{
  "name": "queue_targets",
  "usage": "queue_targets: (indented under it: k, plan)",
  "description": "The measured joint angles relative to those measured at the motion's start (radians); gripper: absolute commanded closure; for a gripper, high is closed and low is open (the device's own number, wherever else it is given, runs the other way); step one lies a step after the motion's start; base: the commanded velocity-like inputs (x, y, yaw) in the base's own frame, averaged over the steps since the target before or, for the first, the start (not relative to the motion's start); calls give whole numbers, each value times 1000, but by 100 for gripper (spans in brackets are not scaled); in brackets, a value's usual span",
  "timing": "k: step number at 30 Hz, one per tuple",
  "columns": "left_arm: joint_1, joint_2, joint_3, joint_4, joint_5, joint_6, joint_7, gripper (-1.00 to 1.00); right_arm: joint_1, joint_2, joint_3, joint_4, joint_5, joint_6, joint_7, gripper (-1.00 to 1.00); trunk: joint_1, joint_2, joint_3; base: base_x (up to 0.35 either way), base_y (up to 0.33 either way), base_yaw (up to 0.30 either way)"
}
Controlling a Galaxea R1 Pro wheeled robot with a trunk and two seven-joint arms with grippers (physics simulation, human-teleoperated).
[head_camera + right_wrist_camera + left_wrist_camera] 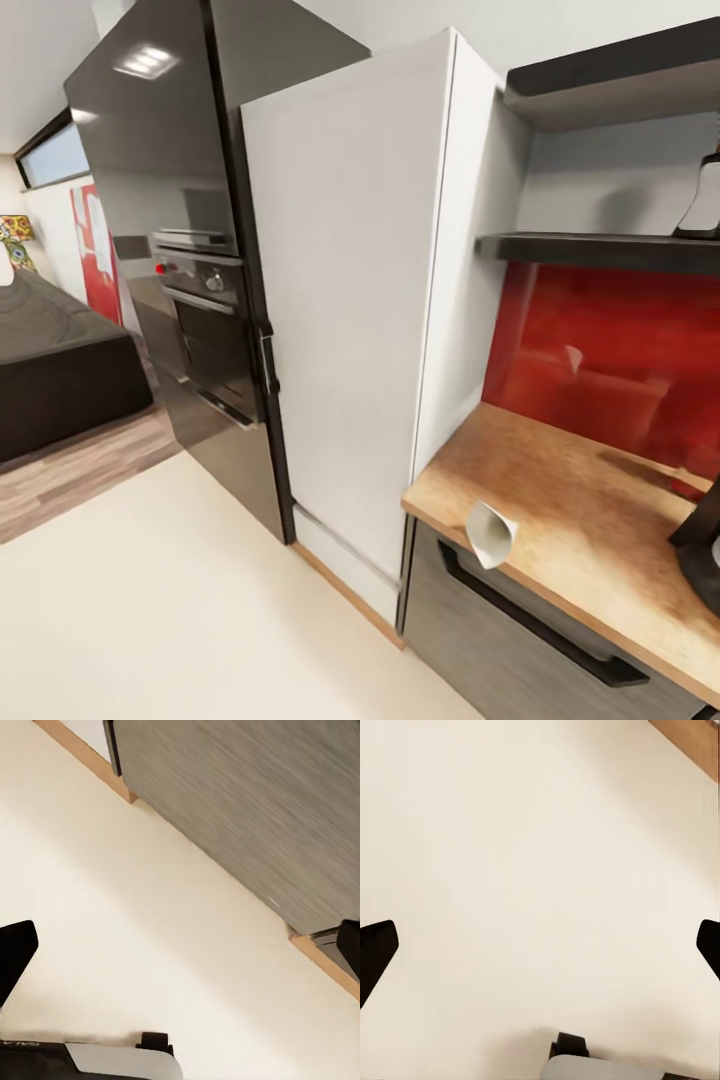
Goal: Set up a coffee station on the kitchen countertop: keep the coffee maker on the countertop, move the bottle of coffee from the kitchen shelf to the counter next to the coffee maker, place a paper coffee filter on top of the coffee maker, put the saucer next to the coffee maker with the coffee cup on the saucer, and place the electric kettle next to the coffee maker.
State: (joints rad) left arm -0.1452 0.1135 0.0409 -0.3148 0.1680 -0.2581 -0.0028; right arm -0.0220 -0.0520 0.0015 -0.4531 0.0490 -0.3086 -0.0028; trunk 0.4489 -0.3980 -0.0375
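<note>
- A wooden kitchen countertop (600,520) is seen beside a tall white cabinet (350,300), above cream flooring (150,600).
- A white paper cone filter (490,533) lies at the countertop's front edge.
- Left gripper (540,952) and right gripper (180,952): jaws spread wide, nothing held.

Filter (491,533) lay at counter's (580,500) front edge, drawer (540,630) below, coffee maker (700,550) at counter's right, tall cabinet (350,300) left of counter, oven (200,310) left of cabinet, shelves (600,248) above counter.

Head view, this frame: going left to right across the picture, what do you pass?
Dark sofa → built-in oven → tall white cabinet → paper coffee filter at the wooden countertop edge → coffee maker at the right border.
</note>
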Motion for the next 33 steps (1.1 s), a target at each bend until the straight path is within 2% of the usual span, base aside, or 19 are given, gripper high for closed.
queue_targets:
  k: [33]
  plan:
    - [0, 0, 0, 0, 0, 0, 0, -100, 0, 0, 0, 0, 0, 0, 0, -100, 0, 0, 0, 284, 230, -263]
